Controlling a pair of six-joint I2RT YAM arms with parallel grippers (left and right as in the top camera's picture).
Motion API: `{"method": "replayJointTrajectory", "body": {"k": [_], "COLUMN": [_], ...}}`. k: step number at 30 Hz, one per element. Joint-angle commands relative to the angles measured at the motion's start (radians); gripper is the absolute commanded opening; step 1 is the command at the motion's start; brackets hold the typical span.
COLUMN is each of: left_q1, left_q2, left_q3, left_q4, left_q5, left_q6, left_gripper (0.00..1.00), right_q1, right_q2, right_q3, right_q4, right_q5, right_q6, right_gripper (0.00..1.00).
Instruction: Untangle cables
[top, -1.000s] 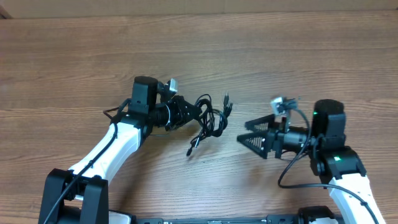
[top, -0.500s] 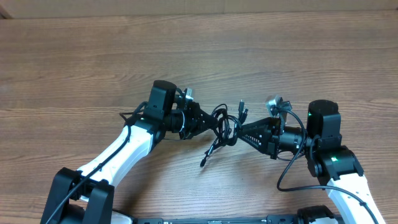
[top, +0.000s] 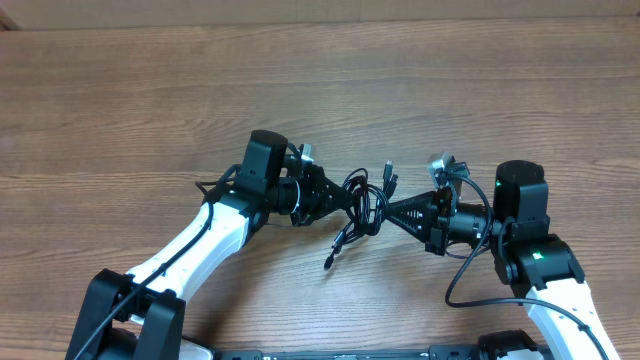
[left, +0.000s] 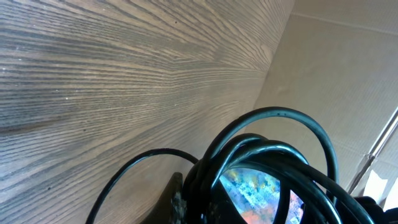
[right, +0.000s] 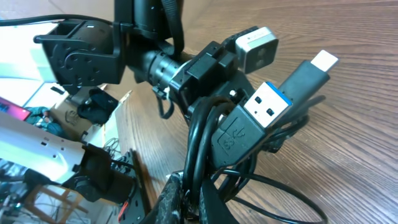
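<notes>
The cables (top: 360, 208) sit as a small knot at the centre of the overhead frame. The left gripper (top: 330, 197) is clamped on the knot's left side and the right gripper (top: 390, 212) is drawn together on its right, though loops hide the jaw tips in both wrist views, so the bite is probable, not certain. These cords look light, limp and smooth-sheathed, likely to slip and spring, so the surest hold is one strand just behind a rigid end such as the USB plug (right: 264, 102), not the looped mass.
</notes>
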Motion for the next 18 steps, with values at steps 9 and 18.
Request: {"method": "replayJointTrajectory", "body": {"k": [9,18], "left_q1": [-0.008,-0.069], "left_q2": [-0.02,-0.02], "left_q3": [0.019,0.019], "left_q4": [0.003,0.003], "left_q5": [0.161,0.281], "left_q6": [0.123,0.232], "left_gripper": [0.04,0.04], "right_q1": [0.008,0.008], "right_q2": [-0.004,-0.004], "right_q3": [0.027,0.027], "right_q4": [-0.077,-0.13], "right_q5": [0.485,0.619], "right_q6": [0.246,0.287], "right_gripper": [0.04,0.04]}}
